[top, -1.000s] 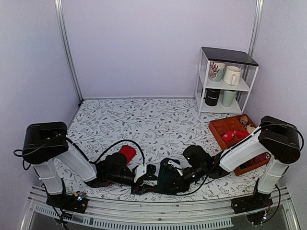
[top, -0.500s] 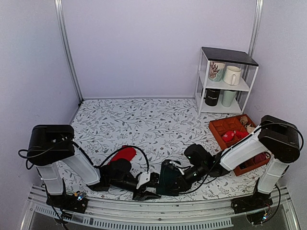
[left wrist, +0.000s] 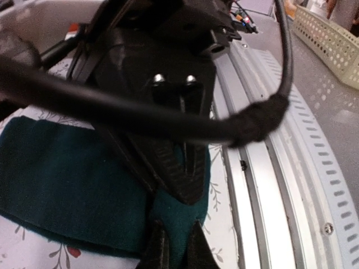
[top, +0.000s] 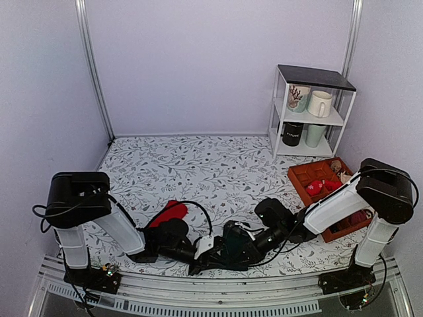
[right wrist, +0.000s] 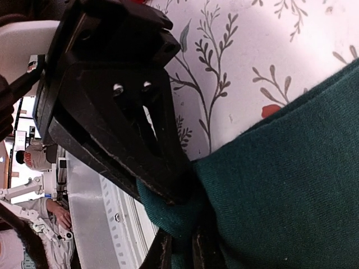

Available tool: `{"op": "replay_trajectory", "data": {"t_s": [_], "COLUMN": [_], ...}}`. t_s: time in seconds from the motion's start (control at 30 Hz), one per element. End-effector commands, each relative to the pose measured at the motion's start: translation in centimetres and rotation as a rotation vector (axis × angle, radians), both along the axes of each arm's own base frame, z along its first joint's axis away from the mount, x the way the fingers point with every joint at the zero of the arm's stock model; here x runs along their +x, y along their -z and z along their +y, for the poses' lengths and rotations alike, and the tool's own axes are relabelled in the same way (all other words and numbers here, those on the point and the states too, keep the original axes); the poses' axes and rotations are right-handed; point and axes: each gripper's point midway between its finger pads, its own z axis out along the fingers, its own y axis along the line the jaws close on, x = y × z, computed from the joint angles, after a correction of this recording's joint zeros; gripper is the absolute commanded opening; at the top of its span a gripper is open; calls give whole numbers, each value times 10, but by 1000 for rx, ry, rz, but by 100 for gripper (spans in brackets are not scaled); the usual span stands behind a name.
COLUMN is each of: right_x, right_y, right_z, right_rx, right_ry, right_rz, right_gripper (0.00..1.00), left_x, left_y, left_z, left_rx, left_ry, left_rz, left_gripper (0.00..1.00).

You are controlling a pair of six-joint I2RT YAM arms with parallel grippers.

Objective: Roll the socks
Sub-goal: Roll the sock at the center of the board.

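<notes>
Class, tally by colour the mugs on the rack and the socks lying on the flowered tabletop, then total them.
Plain white mug: 1
Patterned white mug: 1
Black mug: 1
Pale green mug: 1
Red sock: 1
Teal sock: 1
Total: 6

1 red sock (top: 169,212), 1 teal sock (left wrist: 67,190). 4 mugs (top: 320,104) on 1 shelf rack (top: 314,76). 1 red tray (top: 305,177). 2 arms (top: 122,229).
</notes>
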Motion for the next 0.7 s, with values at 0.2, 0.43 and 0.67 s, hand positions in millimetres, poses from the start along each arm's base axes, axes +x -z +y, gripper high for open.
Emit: {"op": "replay_trajectory", "data": {"t_s": [0.2, 0.43, 0.67], "right_x": [42, 50, 19], "right_y": [-6, -63, -53], "right_z": [-30, -36, -21], "right_rx": [-127, 94, 51], "right_ry": [135, 191, 1], "right_rz": [-331, -798, -1074], "right_gripper": [31, 42, 45], "left_x": [-7, -21, -28], "left_y": [51, 90, 103], "left_z": [25, 53, 64], "left_rx": [300, 457, 495], "left_ry": [-127, -180, -179], "left_rz": [318, 523, 610], "left_gripper": [0, 0, 0]}}
